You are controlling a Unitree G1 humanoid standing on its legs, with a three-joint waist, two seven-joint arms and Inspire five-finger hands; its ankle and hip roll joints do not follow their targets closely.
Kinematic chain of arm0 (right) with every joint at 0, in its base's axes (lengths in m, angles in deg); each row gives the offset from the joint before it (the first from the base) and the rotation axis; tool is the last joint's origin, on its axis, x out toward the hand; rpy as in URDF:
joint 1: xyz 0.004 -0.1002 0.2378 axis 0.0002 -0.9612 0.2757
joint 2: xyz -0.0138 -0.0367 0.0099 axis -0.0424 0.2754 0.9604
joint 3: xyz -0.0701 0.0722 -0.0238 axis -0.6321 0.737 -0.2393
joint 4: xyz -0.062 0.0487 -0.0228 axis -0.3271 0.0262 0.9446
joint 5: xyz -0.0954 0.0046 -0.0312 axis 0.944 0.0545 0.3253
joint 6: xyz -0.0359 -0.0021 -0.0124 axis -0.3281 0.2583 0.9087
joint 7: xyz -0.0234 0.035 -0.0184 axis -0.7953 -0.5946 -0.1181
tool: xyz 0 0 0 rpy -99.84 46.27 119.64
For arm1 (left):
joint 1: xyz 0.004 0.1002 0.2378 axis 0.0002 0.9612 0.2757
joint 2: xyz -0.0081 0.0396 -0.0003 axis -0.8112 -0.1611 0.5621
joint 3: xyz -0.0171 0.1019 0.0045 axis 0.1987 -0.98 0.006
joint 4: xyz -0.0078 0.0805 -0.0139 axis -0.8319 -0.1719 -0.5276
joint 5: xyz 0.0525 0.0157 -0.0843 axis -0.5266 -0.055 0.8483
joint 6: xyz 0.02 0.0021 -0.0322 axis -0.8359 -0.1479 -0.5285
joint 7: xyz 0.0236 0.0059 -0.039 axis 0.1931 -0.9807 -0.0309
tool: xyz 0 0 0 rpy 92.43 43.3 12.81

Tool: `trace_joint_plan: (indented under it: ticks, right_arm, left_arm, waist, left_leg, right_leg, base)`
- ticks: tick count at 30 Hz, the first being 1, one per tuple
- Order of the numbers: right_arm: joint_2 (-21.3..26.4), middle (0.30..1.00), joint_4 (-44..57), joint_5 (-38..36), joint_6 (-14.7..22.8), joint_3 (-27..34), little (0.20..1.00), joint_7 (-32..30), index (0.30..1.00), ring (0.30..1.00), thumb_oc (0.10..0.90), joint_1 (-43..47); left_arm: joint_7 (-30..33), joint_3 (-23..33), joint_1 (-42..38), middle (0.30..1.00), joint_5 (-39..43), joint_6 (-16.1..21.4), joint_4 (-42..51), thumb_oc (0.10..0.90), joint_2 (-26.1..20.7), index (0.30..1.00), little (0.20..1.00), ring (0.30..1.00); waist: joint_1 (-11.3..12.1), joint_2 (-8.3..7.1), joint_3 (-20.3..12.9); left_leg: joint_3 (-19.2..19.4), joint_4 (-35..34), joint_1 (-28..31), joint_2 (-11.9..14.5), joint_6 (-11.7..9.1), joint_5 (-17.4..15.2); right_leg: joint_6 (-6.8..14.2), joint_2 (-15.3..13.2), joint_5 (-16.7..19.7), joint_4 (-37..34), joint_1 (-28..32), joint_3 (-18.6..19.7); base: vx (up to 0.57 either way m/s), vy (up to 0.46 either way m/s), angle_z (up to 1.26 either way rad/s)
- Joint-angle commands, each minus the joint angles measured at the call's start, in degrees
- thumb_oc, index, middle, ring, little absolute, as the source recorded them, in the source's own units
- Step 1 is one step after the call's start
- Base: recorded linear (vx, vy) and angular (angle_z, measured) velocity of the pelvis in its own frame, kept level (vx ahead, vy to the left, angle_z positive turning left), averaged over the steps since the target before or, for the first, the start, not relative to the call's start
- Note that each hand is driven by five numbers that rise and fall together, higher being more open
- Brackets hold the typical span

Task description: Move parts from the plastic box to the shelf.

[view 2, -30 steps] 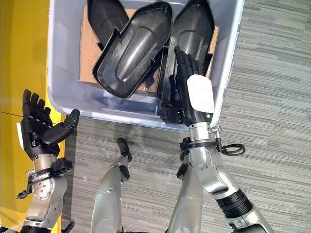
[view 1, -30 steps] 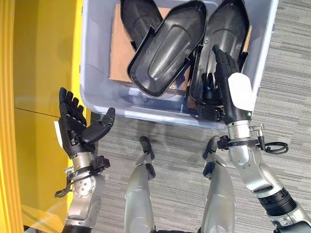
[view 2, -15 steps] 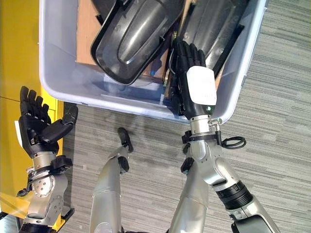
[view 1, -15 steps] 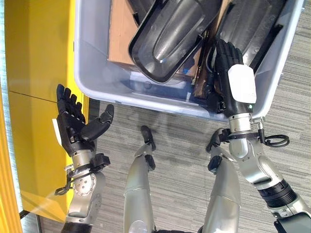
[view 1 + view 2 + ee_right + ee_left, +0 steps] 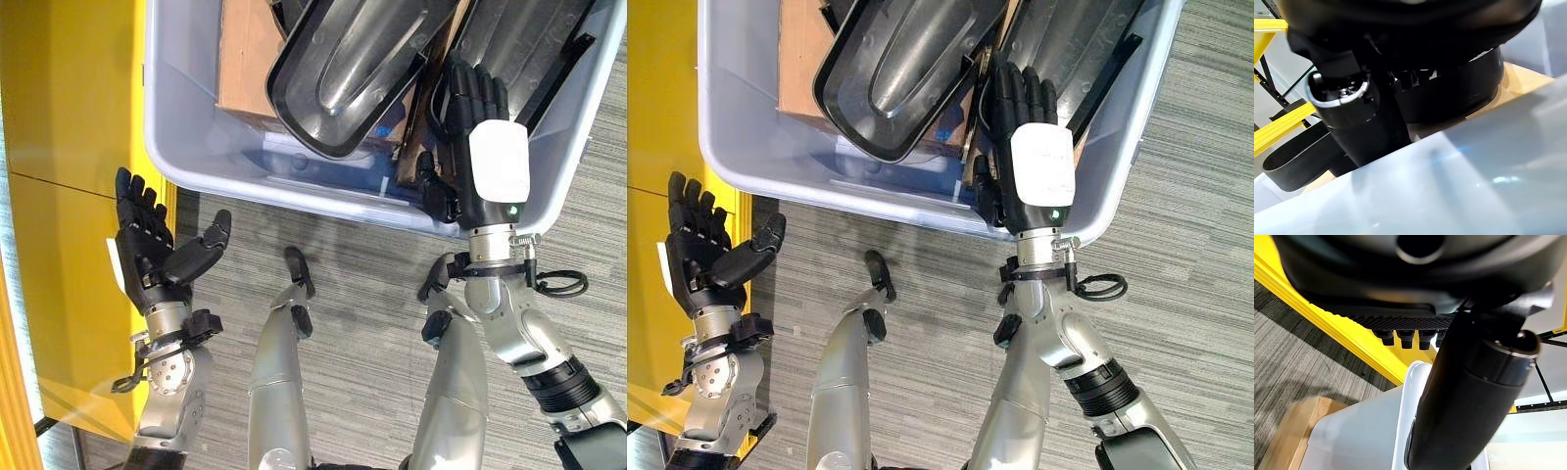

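A pale grey plastic box (image 5: 186,147) takes the top of the frame, standing on grey striped carpet (image 5: 362,284), with a yellow surface (image 5: 69,117) along the left side. Inside the box lie black moulded parts: one large part (image 5: 358,69) in the upper centre, hollow side up, and another black part (image 5: 529,49) in the upper right corner, both resting on brown cardboard boxes (image 5: 245,59). The right hand (image 5: 485,157) is inside the box at the right of the frame, over its near wall, with the fingers stretched out toward the upper-right part; whether they touch it I cannot tell, and they are not closed around anything. The left hand (image 5: 152,250) is at the lower left, outside the box and near its corner, fingers spread and thumb out, holding nothing.
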Motion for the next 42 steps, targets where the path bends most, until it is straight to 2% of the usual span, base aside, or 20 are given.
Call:
trace_joint_plan:
  ticks: [1, 4, 9, 10, 12, 15, 17, 31, 38, 42]
  right_arm:
    - [4.5, 1.0, -2.9, 2.2, -3.9, 3.4, 1.0, -5.2, 1.0, 1.0, 0.9, 3.1]
    - [4.3, 1.0, -4.0, 1.2, -4.5, 4.5, 1.0, -7.1, 1.0, 1.0, 0.9, 2.7]
    - [3.1, 1.0, -4.7, -4.9, -4.6, 6.2, 1.0, -9.2, 1.0, 1.0, 0.9, 1.5]
    - [2.5, 0.629, -5.1, -8.7, -4.9, 6.7, 0.629, -8.9, 0.629, 0.629, 0.635, 1.2]
    - [1.6, 0.3, -5.9, -10.9, -5.0, 7.2, 0.3, -8.9, 0.3, 0.3, 0.4, 1.0]
    - [0.3, 0.3, -7.3, -12.8, -5.2, 7.5, 0.3, -8.2, 0.3, 0.3, 0.4, 0.9]
    - [-0.9, 0.3, -9.7, -12.6, -7.0, 7.5, 0.3, -6.8, 0.3, 0.3, 0.4, 1.4]
    - [-1.3, 0.3, -17.9, -14.3, -10.0, 7.6, 0.3, -6.2, 0.3, 0.3, 0.4, 3.8]
    - [-1.1, 0.3, -25.5, -14.5, -7.8, 6.5, 0.3, -6.6, 0.3, 0.3, 0.4, 5.7]
    - [-0.6, 0.3, -27.2, -14.6, -3.5, 6.6, 0.3, -7.9, 0.3, 0.3, 0.4, 6.3]
  left_arm:
    - [0.2, 2.2, 0.6, 1.0, -1.1, 5.7, 5.1, 0.9, -1.9, 1.0, 1.0, 1.0]
    - [-0.7, 2.1, 0.6, 1.0, -1.1, 6.3, 4.5, 0.9, -1.7, 1.0, 1.0, 1.0]
    - [-1.3, 2.0, 0.9, 1.0, -0.3, 6.6, 4.4, 0.9, -1.4, 1.0, 1.0, 1.0]
    - [-1.4, 2.0, 0.9, 1.0, -0.2, 6.5, 4.4, 0.9, -1.3, 1.0, 1.0, 1.0]
    - [-1.7, 2.0, 1.1, 1.0, 0.2, 6.6, 4.4, 0.9, -1.1, 1.0, 1.0, 1.0]
    - [-2.2, 2.1, 1.1, 1.0, 0.6, 6.7, 4.3, 0.9, -1.0, 1.0, 1.0, 1.0]
    - [-2.9, 2.0, 1.1, 1.0, 1.0, 7.1, 3.7, 0.9, -1.0, 1.0, 1.0, 1.0]
    - [-4.4, 1.5, 0.3, 1.0, 2.3, 7.2, 2.6, 0.9, -1.3, 1.0, 1.0, 1.0]
    - [-5.5, 1.0, -0.3, 1.0, 3.0, 7.8, 1.4, 0.9, -1.6, 1.0, 1.0, 1.0]
    - [-6.1, 1.6, -0.4, 1.0, 3.5, 7.5, 1.4, 0.9, -1.9, 1.0, 1.0, 1.0]
  waist:
    - [0.5, 3.98, -0.9]
    - [0.2, 4.07, -0.9]
    - [-0.1, 4.39, -0.9]
    - [-0.3, 4.41, -0.9]
    - [-0.3, 4.54, -0.9]
    - [-0.3, 4.7, -0.9]
    - [-0.1, 4.78, -0.9]
    - [0.4, 4.79, -0.9]
    - [0.9, 4.67, -0.9]
    - [1.0, 4.1, -0.9]
  left_leg:
    - [-6.3, -1.2, -1.2, -3.8, -1.5, -2.5]
    - [-6.2, -1.2, -1.1, -3.7, -1.4, -2.6]
    - [-5.9, -1.1, -0.7, -3.8, -1.3, -2.7]
    - [-5.8, -1.2, -0.5, -3.9, -1.4, -2.7]
    - [-5.7, -1.5, -0.2, -4.0, -1.3, -2.6]
    - [-5.6, -1.6, 0.2, -4.1, -1.3, -2.7]
    - [-5.6, -1.6, 0.8, -4.1, -1.2, -2.8]
    - [-5.5, -3.4, 5.6, -4.1, -1.3, -2.4]
    - [-5.4, -5.4, 10.7, -3.9, -1.4, -2.0]
    - [-4.6, -7.7, 15.8, -3.4, -1.6, -1.6]
  right_leg:
    - [3.0, 3.9, -8.1, 6.8, 0.4, 1.1]
    - [2.9, 4.0, -8.2, 7.0, 0.4, 1.2]
    - [2.7, 4.1, -8.4, 7.3, 0.4, 1.8]
    - [2.7, 4.1, -8.4, 7.3, 0.5, 1.9]
    - [2.5, 4.2, -8.4, 7.2, 0.7, 2.0]
    - [2.4, 4.2, -8.5, 7.2, 0.8, 2.1]
    - [2.2, 4.2, -8.7, 7.4, 1.4, 2.0]
    - [2.1, 4.5, -8.6, 5.8, 6.1, 1.2]
    - [2.0, 4.7, -8.3, 3.5, 11.0, 0.4]
    - [2.3, 4.7, -7.9, 1.0, 15.9, -0.4]
  base:
    - [0.02, 0.001, -0.05]
    - [0.01, 0.003, -0.03]
    - [0.0, 0.0, 0.0]
    - [0.0, 0.0, 0.0]
    - [0.0, 0.0, 0.0]
    - [0.01, 0.003, -0.01]
    - [0.02, 0.001, -0.04]
    - [0.0, 0.0, 0.0]
    - [0.0, 0.0, 0.0]
    - [0.0, -0.034, 0.03]
